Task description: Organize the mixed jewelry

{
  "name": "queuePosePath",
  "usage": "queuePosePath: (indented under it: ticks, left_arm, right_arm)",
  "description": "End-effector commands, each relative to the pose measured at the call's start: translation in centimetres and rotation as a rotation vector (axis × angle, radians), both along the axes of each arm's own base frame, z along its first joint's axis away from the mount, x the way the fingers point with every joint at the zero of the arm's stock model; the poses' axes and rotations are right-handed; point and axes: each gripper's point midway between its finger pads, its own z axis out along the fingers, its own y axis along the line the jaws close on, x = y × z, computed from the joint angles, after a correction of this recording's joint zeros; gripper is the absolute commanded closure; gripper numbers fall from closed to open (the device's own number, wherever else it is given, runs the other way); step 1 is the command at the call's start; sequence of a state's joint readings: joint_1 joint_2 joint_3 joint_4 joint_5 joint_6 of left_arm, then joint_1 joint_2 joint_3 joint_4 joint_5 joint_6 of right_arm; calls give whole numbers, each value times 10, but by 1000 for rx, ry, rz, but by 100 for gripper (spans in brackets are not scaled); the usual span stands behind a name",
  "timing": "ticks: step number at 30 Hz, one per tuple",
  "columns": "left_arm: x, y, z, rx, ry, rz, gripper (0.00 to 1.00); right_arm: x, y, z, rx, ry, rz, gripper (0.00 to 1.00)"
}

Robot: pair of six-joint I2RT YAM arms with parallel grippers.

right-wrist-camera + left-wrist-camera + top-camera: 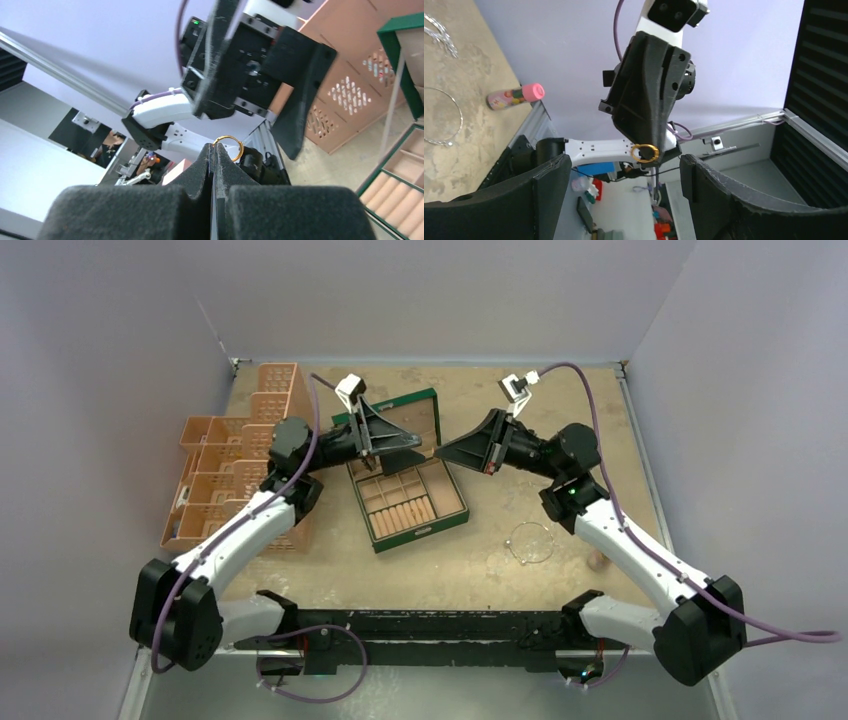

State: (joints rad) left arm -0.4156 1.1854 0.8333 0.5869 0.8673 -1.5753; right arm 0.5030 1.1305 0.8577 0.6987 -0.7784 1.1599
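My right gripper (441, 450) is shut on a small gold ring (230, 146), pinched at the fingertips (214, 148) so most of the ring sticks out. It hangs above the open green box (455, 516) with tan compartments. My left gripper (400, 447) is open and empty, facing the right gripper; the ring (645, 153) sits just beyond its spread fingers (551, 185). A thin silver wire hoop (530, 542) lies on the table right of the box, and also shows in the left wrist view (454, 107). A glittery silver chain (439, 32) lies beyond it.
The box lid (412, 417) stands up behind the left gripper. Peach perforated baskets (235, 470) are stacked along the left. A small pink cylinder (598, 560) lies near the right arm, close to the hoop. Walls enclose the table's back and sides.
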Motion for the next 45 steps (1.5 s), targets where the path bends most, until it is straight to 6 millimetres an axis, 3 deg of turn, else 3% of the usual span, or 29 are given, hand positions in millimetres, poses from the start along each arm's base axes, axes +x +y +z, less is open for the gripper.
queuePosePath:
  ticks: [1, 15, 37, 45]
  left_arm:
    - [-20, -1, 20, -129, -35, -120, 20]
    - [-40, -1, 42, -203, -166, -210, 25]
    - [-44, -12, 42, -209, -282, -236, 61]
    - [-53, -13, 40, -207, -309, -262, 62]
  right_arm:
    - [-19, -6, 29, 77, -88, 61, 100]
    - [-23, -2, 28, 154, -53, 142, 100]
    - [-47, -5, 28, 244, 52, 231, 100]
    - [-49, -12, 33, 315, 69, 216, 100]
